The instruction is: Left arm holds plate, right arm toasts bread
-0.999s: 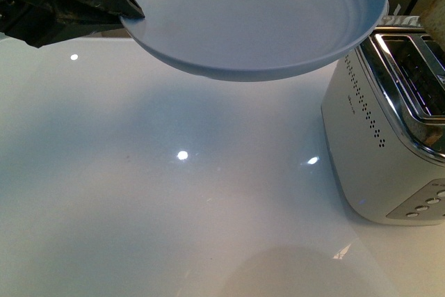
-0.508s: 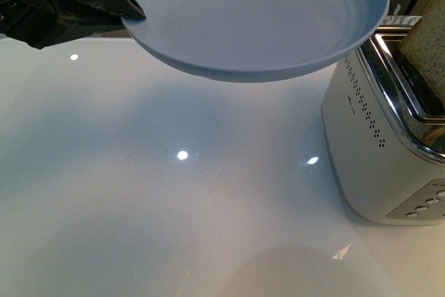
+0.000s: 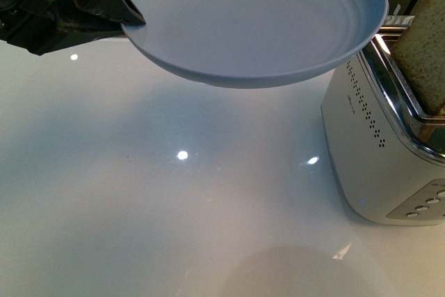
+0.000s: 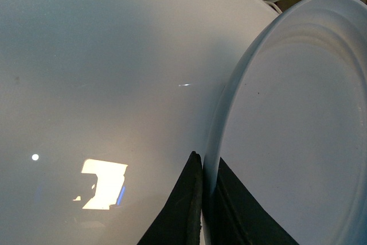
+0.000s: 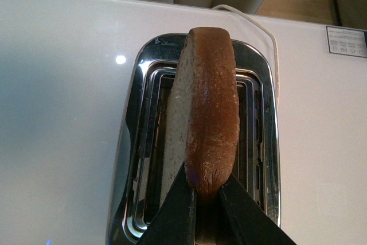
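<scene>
While aloft, plate near toaster.

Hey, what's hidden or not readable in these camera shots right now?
How deep the bread sits in the toaster: front view's edge cuts it; in right wrist view the slice blocks the slot.
Markings on the buttons: too small, front view.
Print on the sticker: too small, right wrist view.

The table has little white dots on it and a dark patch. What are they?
Front view: the dots are light glare on the glossy table, and the bluish dark patch is likely the shadow of the plate held above. Left wrist view: a bigger, blocky glare patch. Right wrist view: one dot beside the toaster.
</scene>
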